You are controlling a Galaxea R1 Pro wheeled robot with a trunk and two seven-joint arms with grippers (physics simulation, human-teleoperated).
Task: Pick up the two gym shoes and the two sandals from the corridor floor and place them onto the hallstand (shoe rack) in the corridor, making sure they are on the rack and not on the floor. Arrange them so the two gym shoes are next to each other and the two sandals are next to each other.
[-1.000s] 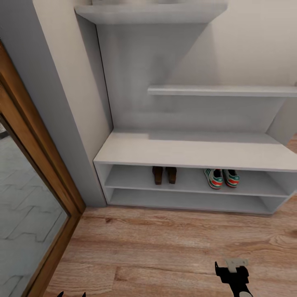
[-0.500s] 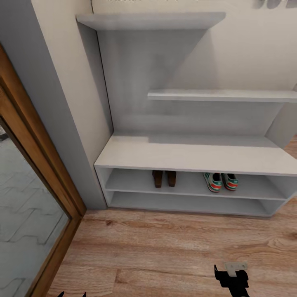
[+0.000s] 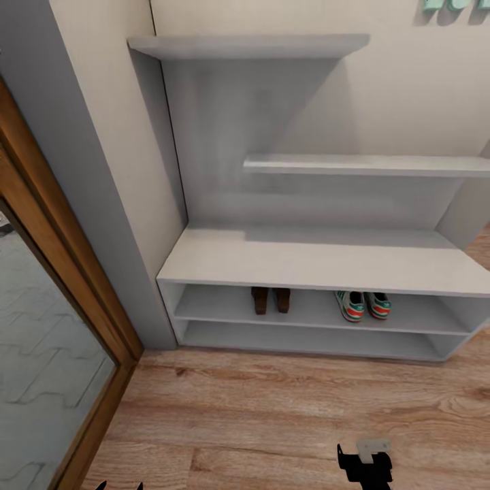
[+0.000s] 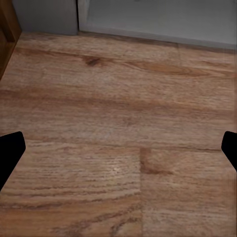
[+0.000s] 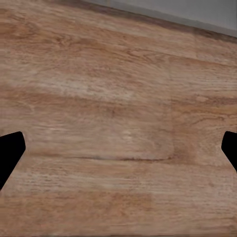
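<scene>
Corridor floor [image 3: 272,408] was light brown wood-grain plank, bare in front of the hallstand [image 3: 320,262]. The hallstand was a light grey unit set against a cream wall [image 3: 408,88] — a wide low bench on top, two open shelf levels beneath, two staggered floating shelves on a grey back panel above. At the left of the head view stood a grey door jamb [image 3: 75,170] with a brown wooden frame [image 3: 61,292] and a glazed panel showing pale paving.

Both pairs sat on the upper open shelf level, under the bench. The two sandals [image 3: 270,300] stood side by side, touching or nearly so, left of the shelf's middle. The two gym shoes [image 3: 364,305] stood side by side further right, well apart from the sandals, red-orange heel patches facing out. The lower shelf level showed grey board.

Head view caught the right gripper [image 3: 364,463] at the lower edge, over the floor and well short of the hallstand, with a pale bracket on its dark body; its spread could not be judged there. Two dark tips of the left gripper [image 3: 119,486] just showed at the bottom edge.

The left wrist view gave what the head view did not — left gripper [image 4: 118,148] fingers [image 4: 10,153] set wide, nothing between them, planks below and the hallstand's grey base at the far edge. In the right wrist view, the right gripper [image 5: 118,150] fingers [image 5: 10,153] were likewise wide and held nothing, over plank.
</scene>
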